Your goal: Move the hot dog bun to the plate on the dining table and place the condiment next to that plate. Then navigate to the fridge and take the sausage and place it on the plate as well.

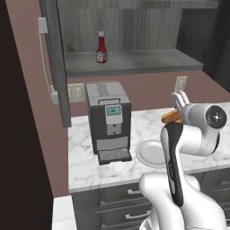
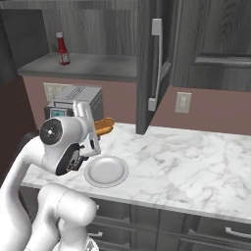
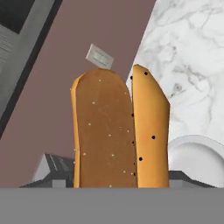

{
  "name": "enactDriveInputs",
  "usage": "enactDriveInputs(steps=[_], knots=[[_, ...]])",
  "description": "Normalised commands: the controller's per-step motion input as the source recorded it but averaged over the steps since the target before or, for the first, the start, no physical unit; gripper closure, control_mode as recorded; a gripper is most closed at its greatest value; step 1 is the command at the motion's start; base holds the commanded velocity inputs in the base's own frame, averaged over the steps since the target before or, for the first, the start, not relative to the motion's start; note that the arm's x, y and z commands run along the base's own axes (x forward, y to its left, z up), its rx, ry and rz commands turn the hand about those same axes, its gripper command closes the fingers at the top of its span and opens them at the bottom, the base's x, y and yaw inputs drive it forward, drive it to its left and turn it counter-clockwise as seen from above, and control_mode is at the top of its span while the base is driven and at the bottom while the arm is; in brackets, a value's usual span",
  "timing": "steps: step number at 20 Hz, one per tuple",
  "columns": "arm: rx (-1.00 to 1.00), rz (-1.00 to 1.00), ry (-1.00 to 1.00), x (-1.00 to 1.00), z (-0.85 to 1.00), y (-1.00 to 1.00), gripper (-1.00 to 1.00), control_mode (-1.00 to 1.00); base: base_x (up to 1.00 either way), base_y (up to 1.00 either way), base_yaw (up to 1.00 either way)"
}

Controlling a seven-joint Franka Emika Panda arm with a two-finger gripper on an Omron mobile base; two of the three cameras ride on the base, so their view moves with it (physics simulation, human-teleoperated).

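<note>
Bun up in my gripper above the kitchen counter, its length running straight out from the hand.

From the left base view I see the gripper (image 1: 179,108) raised over the marble counter (image 1: 90,161) with the hot dog bun (image 1: 171,117) as an orange-tan end showing just under it, held clear of the white plate (image 1: 150,152) below and right of the coffee machine (image 1: 109,121); the ketchup bottle (image 1: 102,47) stands well apart on the shelf above. From the right base view the bun (image 2: 104,126) juts out beside my hand, above the white plate (image 2: 106,171). In the hand view the bun (image 3: 118,131) stands lengthwise from between the fingers, split down its middle, speckled, tan-orange; I judge the jaws closed on its near end.
</note>
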Motion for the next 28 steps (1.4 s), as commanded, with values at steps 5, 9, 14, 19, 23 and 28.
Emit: enactDriveInputs(steps=[5,9,14,19,23,28], knots=[[-0.03,0.0,0.01,0.0,-0.02,0.07,1.0,-1.0,0.0,0.0,0.0],[-0.08,0.01,0.0,-0.32,0.0,0.1,1.0,-1.0,0.0,0.0,0.0],[-0.04,0.01,0.0,-0.43,0.0,0.0,1.0,-1.0,0.0,0.0,0.0],[-0.02,0.0,0.0,-0.21,0.0,0.03,1.0,1.0,-0.43,0.14,0.0],[0.0,0.0,0.0,0.0,0.0,0.0,1.0,1.0,-0.77,0.43,0.0],[0.0,0.0,0.0,0.0,0.0,0.0,1.0,1.0,-0.76,0.44,-0.11]])
